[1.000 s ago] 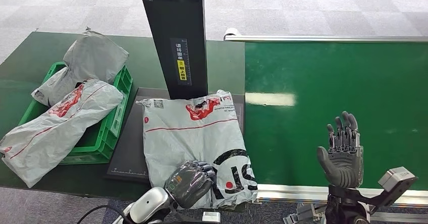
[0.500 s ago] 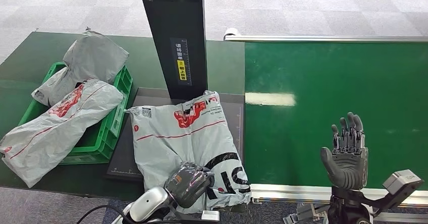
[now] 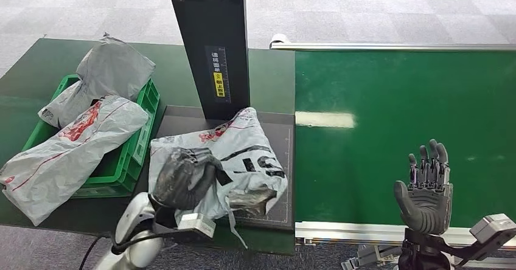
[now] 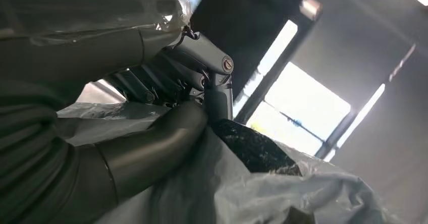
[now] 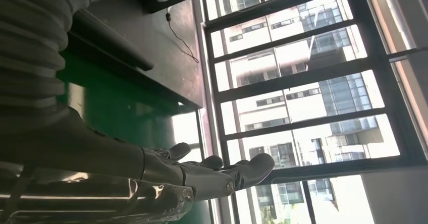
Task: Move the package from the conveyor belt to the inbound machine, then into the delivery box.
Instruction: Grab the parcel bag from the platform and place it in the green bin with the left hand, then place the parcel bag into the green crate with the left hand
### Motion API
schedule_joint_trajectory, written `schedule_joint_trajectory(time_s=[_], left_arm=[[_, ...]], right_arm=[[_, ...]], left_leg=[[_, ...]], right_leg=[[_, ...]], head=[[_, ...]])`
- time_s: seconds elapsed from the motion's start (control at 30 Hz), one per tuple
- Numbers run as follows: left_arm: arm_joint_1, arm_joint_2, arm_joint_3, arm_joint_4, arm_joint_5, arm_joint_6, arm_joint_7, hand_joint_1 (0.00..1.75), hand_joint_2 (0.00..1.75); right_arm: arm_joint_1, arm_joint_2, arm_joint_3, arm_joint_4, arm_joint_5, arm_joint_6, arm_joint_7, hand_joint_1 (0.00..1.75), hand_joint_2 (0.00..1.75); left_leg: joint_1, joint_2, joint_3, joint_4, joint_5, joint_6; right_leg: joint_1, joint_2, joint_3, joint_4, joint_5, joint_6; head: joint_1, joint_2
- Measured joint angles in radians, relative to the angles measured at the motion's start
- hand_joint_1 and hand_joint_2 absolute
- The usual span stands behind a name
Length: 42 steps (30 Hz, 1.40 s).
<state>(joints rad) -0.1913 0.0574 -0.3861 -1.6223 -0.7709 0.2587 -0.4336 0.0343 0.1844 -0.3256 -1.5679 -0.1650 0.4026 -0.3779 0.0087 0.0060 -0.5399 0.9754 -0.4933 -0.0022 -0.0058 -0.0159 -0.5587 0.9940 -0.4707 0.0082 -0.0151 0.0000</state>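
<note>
A grey plastic package (image 3: 240, 160) with red and black print lies crumpled on the black plate of the inbound machine (image 3: 281, 160), its near-left part lifted. My left hand (image 3: 181, 177) grips that lifted part; in the left wrist view the thumb and fingers (image 4: 197, 70) pinch the grey film of the package (image 4: 262, 188). My right hand (image 3: 426, 188) is raised over the near edge of the green conveyor belt (image 3: 401, 112), fingers apart and holding nothing; the right wrist view shows its straight fingers (image 5: 222, 171).
The machine's black post (image 3: 210, 45) rises just behind the plate. A green delivery box (image 3: 131, 145) to the left holds several grey packages (image 3: 79, 136), some hanging over its rim. The conveyor's metal rail (image 3: 377, 233) runs along the near edge.
My left hand has closed on the package's near part and pulled it up and to the left, folding the package. My right hand drifted slightly right.
</note>
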Motion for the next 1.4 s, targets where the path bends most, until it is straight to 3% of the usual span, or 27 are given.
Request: schedule_joint_trajectory(time_s=[0.17,0.33,0.77,1.0,1.17,1.3,1.4], left_arm=[[-0.043,0.042,0.174,-0.148,0.123,-0.005,-0.049,1.75,1.75],[-0.126,0.063,0.299,-0.202,0.16,0.003,-0.053,1.75,1.75],[-0.326,0.129,0.424,-0.189,0.164,0.098,0.013,1.75,1.75],[-0.475,0.218,0.459,-0.116,0.081,0.16,0.084,1.75,1.75],[-0.496,0.259,0.478,-0.054,-0.051,0.231,0.112,1.75,1.75],[-0.505,0.314,0.514,0.093,-0.193,0.321,0.116,1.75,1.75],[-0.521,0.344,0.548,0.221,-0.239,0.334,0.121,1.75,1.75]], right_arm=[[0.009,-0.01,0.009,0.0,-0.022,-0.019,-0.011,0.0,1.75],[0.002,-0.016,0.032,0.003,-0.028,-0.044,-0.012,0.0,1.75],[-0.045,-0.039,0.082,0.04,-0.041,-0.068,-0.01,0.0,1.75],[-0.078,-0.071,0.105,0.068,-0.059,-0.083,-0.003,0.0,1.75],[-0.09,-0.083,0.123,0.087,-0.065,-0.092,-0.003,0.0,1.75],[-0.101,-0.103,0.145,0.106,-0.084,-0.119,-0.006,0.0,1.75],[-0.101,-0.119,0.158,0.116,-0.096,-0.13,-0.009,0.0,1.75]], left_leg=[[0.0,0.001,0.0,0.0,0.0,0.0],[0.0,0.0,0.0,0.0,0.0,0.0],[0.0,0.001,-0.001,0.0,0.001,-0.001],[0.001,0.001,0.0,0.0,0.001,-0.001],[0.001,0.001,-0.001,0.0,0.001,-0.001],[0.001,0.002,-0.001,0.0,0.001,-0.001],[0.001,0.002,-0.001,0.0,0.002,-0.002]], right_leg=[[0.0,0.001,0.0,0.001,0.0,0.0],[0.0,0.001,0.0,0.001,0.0,0.0],[0.0,0.001,-0.001,0.001,0.0,-0.001],[0.001,0.001,-0.001,0.001,0.001,-0.001],[0.001,0.001,-0.002,0.001,0.001,-0.001],[0.001,0.003,-0.002,0.001,0.001,-0.001],[0.001,0.003,-0.002,0.002,0.001,-0.001]], head=[[0.0,0.0],[0.0,0.0],[0.0,0.0],[0.0,0.0],[0.0,0.0],[0.0,0.0],[0.0,0.0]])
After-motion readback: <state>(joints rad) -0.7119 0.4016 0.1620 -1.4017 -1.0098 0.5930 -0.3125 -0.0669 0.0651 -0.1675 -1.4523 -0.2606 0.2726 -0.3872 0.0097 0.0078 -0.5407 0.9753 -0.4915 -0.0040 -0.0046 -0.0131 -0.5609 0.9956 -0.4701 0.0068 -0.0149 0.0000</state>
